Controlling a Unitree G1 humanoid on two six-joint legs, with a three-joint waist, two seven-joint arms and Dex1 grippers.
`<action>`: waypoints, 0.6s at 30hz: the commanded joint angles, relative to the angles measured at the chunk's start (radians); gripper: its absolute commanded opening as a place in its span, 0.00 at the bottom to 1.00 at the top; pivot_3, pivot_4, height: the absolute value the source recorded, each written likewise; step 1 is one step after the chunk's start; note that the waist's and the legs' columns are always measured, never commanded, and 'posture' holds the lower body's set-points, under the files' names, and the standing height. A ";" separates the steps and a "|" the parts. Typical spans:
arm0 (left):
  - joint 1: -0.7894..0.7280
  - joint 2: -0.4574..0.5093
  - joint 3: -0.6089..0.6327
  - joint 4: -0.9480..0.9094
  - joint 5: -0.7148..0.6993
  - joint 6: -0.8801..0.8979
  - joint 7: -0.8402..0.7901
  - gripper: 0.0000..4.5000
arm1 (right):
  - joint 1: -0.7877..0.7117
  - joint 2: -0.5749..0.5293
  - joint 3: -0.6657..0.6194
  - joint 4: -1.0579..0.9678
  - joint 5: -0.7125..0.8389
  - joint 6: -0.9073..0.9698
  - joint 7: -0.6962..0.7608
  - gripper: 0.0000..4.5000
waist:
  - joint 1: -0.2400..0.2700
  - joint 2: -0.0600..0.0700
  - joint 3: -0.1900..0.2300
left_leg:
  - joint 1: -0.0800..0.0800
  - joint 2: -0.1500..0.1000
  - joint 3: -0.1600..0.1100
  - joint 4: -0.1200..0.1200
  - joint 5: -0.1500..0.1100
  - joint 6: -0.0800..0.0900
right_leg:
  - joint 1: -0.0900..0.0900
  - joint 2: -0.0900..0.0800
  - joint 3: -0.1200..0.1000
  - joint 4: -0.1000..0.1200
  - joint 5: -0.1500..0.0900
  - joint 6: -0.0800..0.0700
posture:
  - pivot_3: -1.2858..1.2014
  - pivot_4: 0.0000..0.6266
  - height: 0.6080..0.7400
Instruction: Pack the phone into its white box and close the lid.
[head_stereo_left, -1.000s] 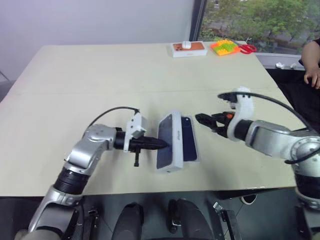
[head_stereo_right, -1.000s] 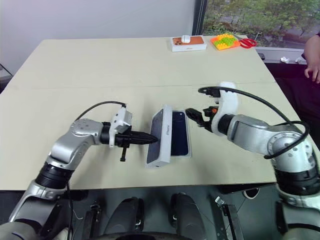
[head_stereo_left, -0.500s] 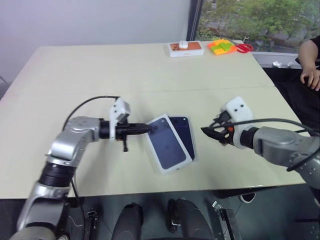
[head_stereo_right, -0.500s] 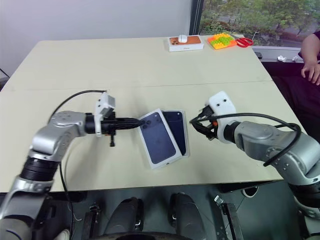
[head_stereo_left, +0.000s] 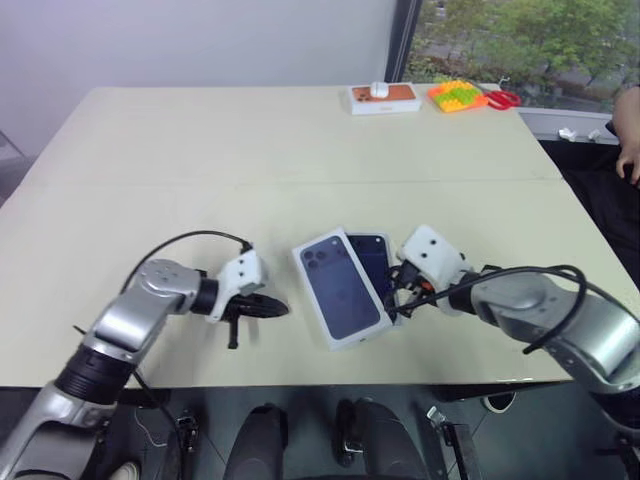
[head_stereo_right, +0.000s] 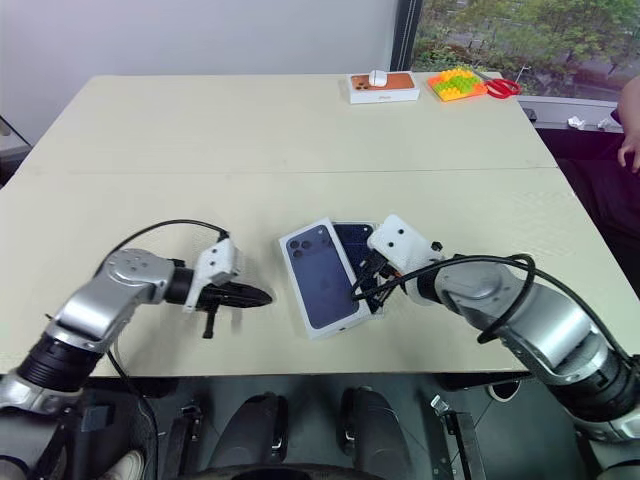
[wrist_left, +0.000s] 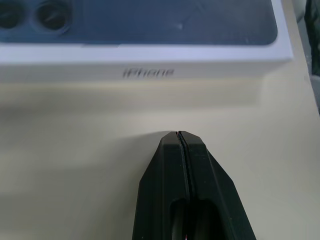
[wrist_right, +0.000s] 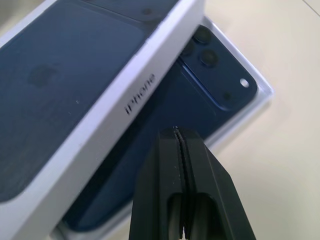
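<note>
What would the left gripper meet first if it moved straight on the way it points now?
Probably the lid: its white side wall faces the shut left gripper, with bare table between.

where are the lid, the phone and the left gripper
lid (head_stereo_left: 338, 288), left eye view, on its dark printed top
phone (wrist_right: 220, 80), right wrist view, beside its camera lenses
left gripper (wrist_left: 179, 136), left wrist view, at the shut fingertips

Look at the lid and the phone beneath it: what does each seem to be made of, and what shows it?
Lid: likely matte white card, judging by crisp folded edges, grey lettering on its side and a printed phone picture on top.
Phone: probably glass or polished metal, glossy navy with a raised lens cluster catching light.
</note>
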 joint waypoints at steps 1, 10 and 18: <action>-0.032 -0.030 0.009 -0.023 0.004 0.024 0.048 0.00 | -0.021 0.025 0.012 -0.018 -0.054 0.004 0.031 0.01 | 0.000 0.000 0.000 | 0.000 0.000 0.000 0.000 0.000 0.000 | 0.000 0.000 0.000 0.000 0.000 0.000 | 0.52 0.24 1.00; -0.063 -0.169 0.032 0.004 -0.006 0.021 0.151 0.00 | -0.019 0.064 0.011 -0.036 -0.122 0.028 0.096 0.01 | 0.000 0.000 0.000 | 0.000 0.000 -0.001 0.001 0.000 0.000 | 0.001 0.000 0.000 0.001 0.002 -0.003 | 0.52 0.24 1.00; -0.079 -0.223 0.057 0.026 -0.017 -0.010 0.169 0.00 | -0.001 0.065 -0.022 -0.065 -0.145 0.049 0.136 0.01 | 0.000 0.000 0.000 | 0.001 0.000 -0.001 0.001 0.000 0.000 | 0.001 0.001 -0.001 0.001 0.002 -0.003 | 0.52 0.24 1.00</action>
